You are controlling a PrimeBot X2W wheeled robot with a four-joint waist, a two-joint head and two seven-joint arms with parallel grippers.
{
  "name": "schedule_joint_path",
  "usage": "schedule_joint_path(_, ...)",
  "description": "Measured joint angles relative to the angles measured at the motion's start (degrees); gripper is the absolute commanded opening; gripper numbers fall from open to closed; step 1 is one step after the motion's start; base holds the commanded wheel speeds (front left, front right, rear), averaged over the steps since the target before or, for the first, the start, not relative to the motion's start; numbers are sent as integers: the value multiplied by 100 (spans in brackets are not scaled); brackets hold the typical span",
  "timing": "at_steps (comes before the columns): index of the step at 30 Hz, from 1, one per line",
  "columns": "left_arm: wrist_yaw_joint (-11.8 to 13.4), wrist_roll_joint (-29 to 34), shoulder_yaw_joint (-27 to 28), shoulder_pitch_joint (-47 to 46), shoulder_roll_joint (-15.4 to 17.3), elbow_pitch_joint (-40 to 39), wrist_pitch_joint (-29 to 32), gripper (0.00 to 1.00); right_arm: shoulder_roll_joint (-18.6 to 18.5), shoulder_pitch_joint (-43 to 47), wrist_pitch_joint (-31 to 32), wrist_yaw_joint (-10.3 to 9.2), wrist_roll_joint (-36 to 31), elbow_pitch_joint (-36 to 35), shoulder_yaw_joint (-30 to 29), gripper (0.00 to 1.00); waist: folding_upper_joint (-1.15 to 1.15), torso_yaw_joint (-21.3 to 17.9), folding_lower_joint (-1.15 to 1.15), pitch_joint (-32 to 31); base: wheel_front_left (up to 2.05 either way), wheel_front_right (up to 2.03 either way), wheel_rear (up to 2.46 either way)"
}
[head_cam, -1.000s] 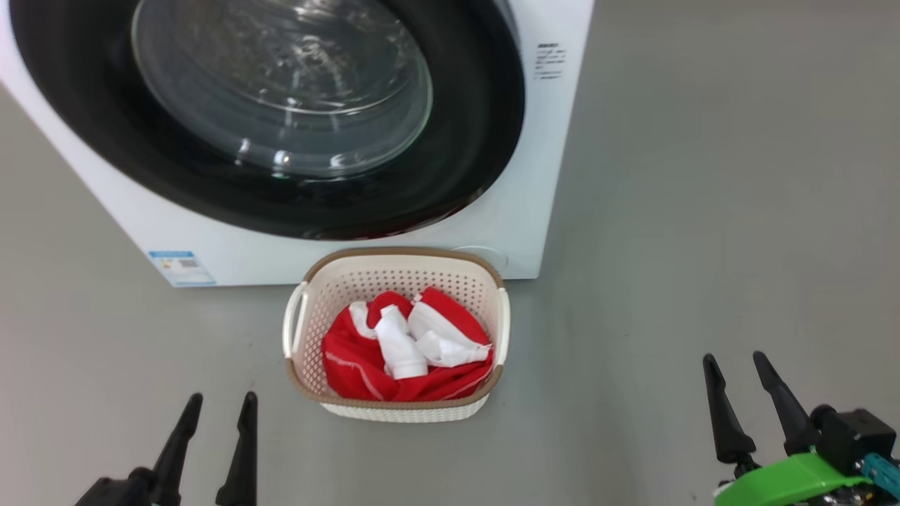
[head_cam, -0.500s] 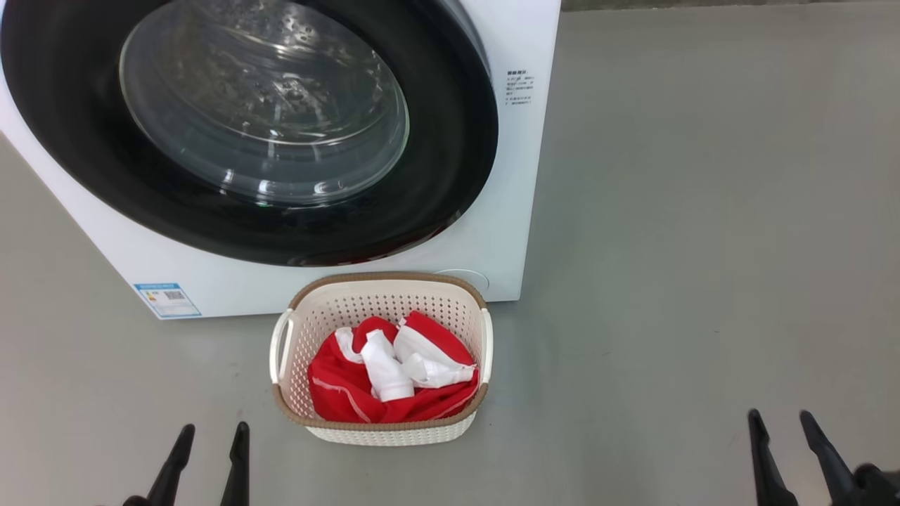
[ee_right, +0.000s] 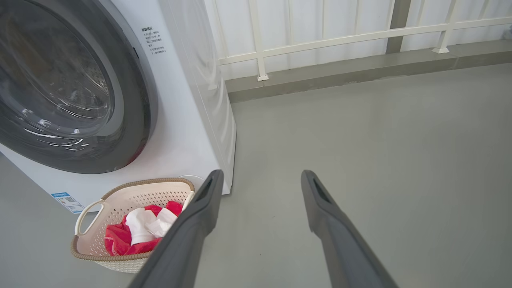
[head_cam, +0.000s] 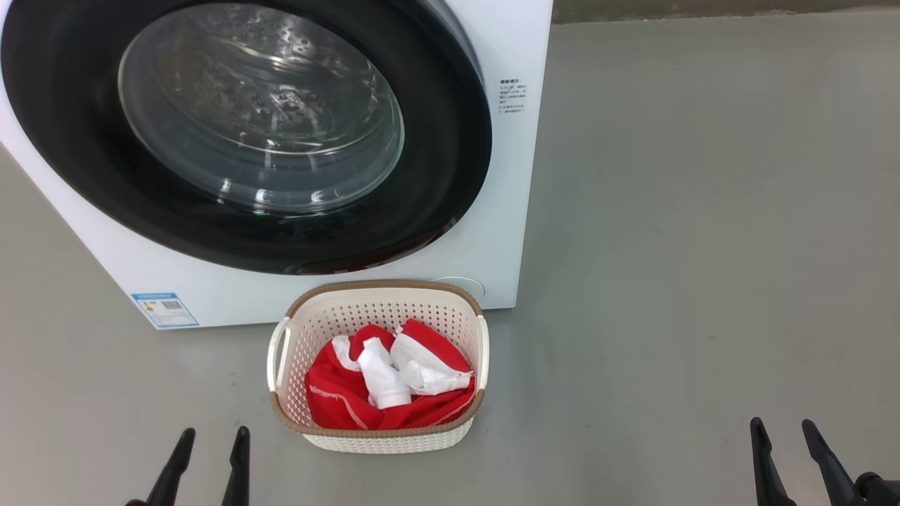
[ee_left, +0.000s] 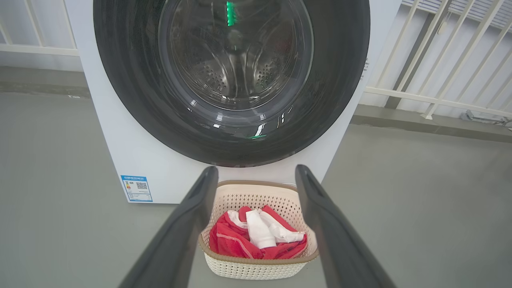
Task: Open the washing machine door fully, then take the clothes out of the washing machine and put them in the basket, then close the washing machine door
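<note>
The left gripper and right gripper are spread and hold nothing. Only the camera and the right gripper have moved a bit; the things have stayed put. The clothes lie in the basket by the washing machine, whose door looks shut. The job seems done.

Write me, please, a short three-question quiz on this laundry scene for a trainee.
1. True or false: the washing machine door is shut.
2. Where do the clothes lie? A: in the drum. B: in the basket. C: on the floor.
3. Fill in the blank: the left gripper and the right gripper are both ____, holding nothing.
Key: 1 true; 2 B; 3 open.
</note>
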Motion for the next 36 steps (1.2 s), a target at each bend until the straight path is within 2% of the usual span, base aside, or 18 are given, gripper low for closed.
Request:
schedule_joint_path(6, 0, -35, -34, 1, 14, -31, 0, 100, 5, 0, 0, 0, 1, 1, 0, 100, 0, 21, 0, -14, 0, 0, 0)
schedule_joint_path(7, 0, -49, -49, 2, 14, -34, 0, 0, 8, 1, 0, 0, 1, 3, -1, 0, 0, 29, 0, -17, 0, 0, 0)
schedule_joint_path(14, 9, -79, -121, 9, -205, 381, 85, 0, 166, -1, 36, 0, 32, 422, 11, 0, 0, 27, 0, -19, 0, 0, 0)
schedule_joint_path(36, 9, -1384, -86, -12, -249, 403, 398, 0, 176, -138, 407, 0, 1329, 417, 41, 0, 0, -36, 1, -52, 0, 0, 0)
